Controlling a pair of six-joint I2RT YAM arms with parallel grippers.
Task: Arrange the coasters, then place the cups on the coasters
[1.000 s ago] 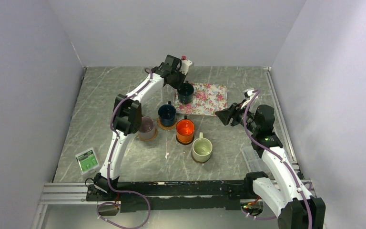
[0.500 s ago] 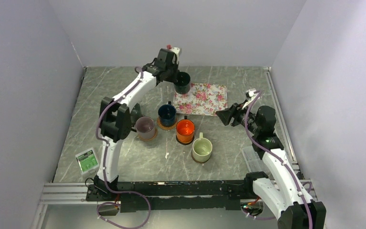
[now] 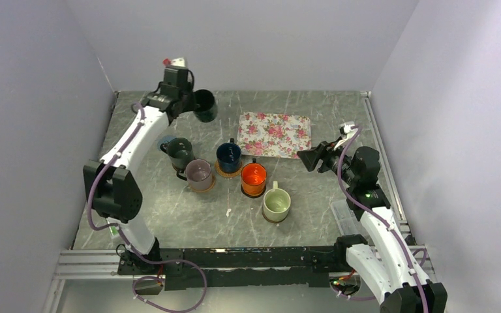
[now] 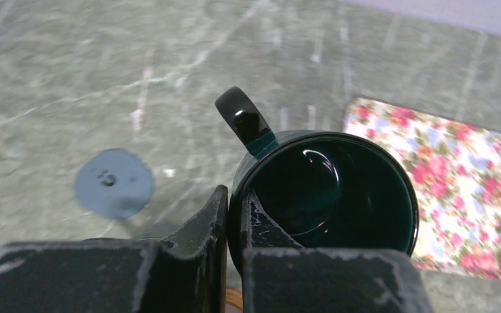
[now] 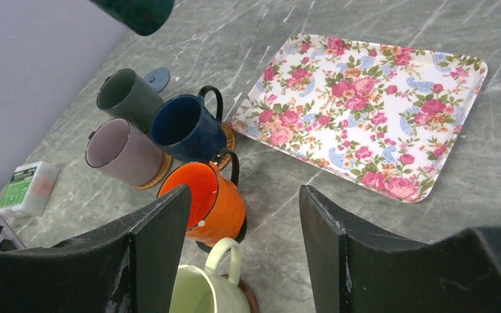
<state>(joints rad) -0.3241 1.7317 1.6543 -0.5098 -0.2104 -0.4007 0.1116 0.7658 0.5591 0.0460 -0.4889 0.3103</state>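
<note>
My left gripper (image 4: 235,199) is shut on the rim of the dark green cup (image 4: 326,189), one finger inside and one outside. It holds the cup in the air at the back left (image 3: 204,105). To its front left lies the bare grey-blue coaster (image 4: 114,182). The dark grey cup (image 3: 181,153) stands next to that coaster (image 3: 164,140). The mauve (image 3: 199,174), navy (image 3: 228,156), orange (image 3: 254,178) and cream (image 3: 276,204) cups each stand on a coaster. My right gripper (image 5: 244,195) hangs open and empty above the table, right of the orange cup (image 5: 212,202).
A floral mat (image 3: 274,134) lies at the back centre-right. A small green and white box (image 5: 26,188) sits near the front left edge. A clear container (image 3: 346,218) rests by the right arm's base.
My left arm has swung from over the floral mat to the back left, carrying the dark green cup. The right gripper's jaws have spread a little wider.
</note>
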